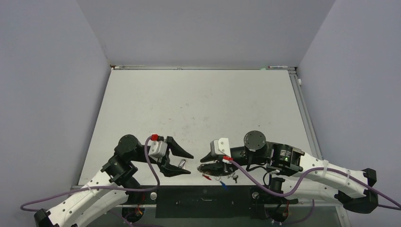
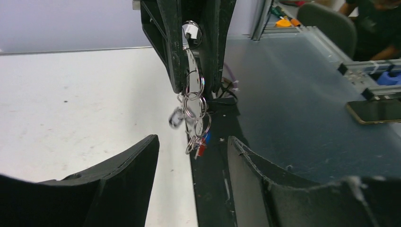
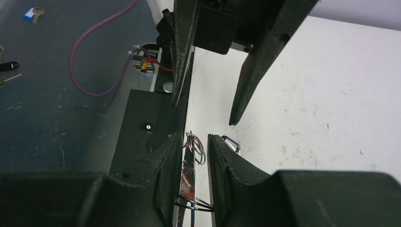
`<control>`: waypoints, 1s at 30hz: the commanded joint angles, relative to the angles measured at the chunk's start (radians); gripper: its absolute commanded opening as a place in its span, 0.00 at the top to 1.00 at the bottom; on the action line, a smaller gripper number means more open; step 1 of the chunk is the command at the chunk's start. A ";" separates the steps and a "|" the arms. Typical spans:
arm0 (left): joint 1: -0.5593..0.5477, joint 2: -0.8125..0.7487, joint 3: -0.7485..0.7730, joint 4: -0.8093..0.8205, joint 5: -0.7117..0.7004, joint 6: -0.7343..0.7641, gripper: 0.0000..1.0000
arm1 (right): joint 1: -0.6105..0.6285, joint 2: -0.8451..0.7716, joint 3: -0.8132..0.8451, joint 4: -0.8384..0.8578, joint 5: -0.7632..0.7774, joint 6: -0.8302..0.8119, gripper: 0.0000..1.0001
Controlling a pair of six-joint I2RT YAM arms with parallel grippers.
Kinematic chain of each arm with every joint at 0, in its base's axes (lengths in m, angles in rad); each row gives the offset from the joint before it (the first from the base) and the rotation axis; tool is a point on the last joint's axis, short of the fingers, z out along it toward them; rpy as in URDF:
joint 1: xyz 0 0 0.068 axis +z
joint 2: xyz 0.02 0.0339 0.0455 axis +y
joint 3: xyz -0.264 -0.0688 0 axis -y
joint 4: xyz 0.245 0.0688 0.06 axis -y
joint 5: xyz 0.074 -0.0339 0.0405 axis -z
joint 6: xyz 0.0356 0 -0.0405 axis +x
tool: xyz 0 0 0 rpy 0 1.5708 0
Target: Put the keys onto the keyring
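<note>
**Item 1: keys** (image 1: 181,164). Small silvery clip w/ short metal bits. Sits low over the white table (image 1: 198,104), near edge, just left of centre. Lies below the gap btwn the two fingers of the left gripper (image 1: 190,164). Neither finger visibly touches it. In the right wrist view it sits just right of that gripper's right fingertip, apart from it.

**Item 2: keyring** (image 1: 215,167). Large thin grey ring, near edge, just right of centre and right of the keys. Thin wire crosses btwn the right gripper's fingers, along w/ a flat shiny metal piece. A chain of small split rings (image 2: 195,101) hangs below the fingertips. Red tag (image 1: 206,177) and blue tag (image 1: 223,183) trail on the near side, over the black strip (image 1: 203,194) at the table edge.

**Item 3: left gripper.** Points right. Jaws spread wide, nothing clamped. Keys below the gap, loose.

**Item 4: right gripper** (image 3: 193,139). Points left, facing the left gripper tip to tip, near but not touching. Jaws drawn in to a narrow slot, pinching the keyring's wire and flat piece.

**Relation:** keys and keyring apart; hanging rings are near the clip. Can't tell if they touch.
</note>
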 commanded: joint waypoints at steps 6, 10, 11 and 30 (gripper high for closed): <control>-0.006 0.080 -0.052 0.444 0.165 -0.371 0.49 | 0.004 0.008 0.100 0.020 -0.158 -0.048 0.95; -0.013 0.114 -0.051 0.491 0.150 -0.407 0.45 | 0.004 0.029 0.116 0.016 -0.179 -0.058 0.95; -0.013 0.124 -0.049 0.500 0.146 -0.416 0.43 | 0.004 0.035 0.119 0.016 -0.182 -0.060 0.95; -0.045 0.198 -0.040 0.539 0.148 -0.465 0.53 | 0.004 0.084 0.152 0.030 -0.213 -0.082 0.95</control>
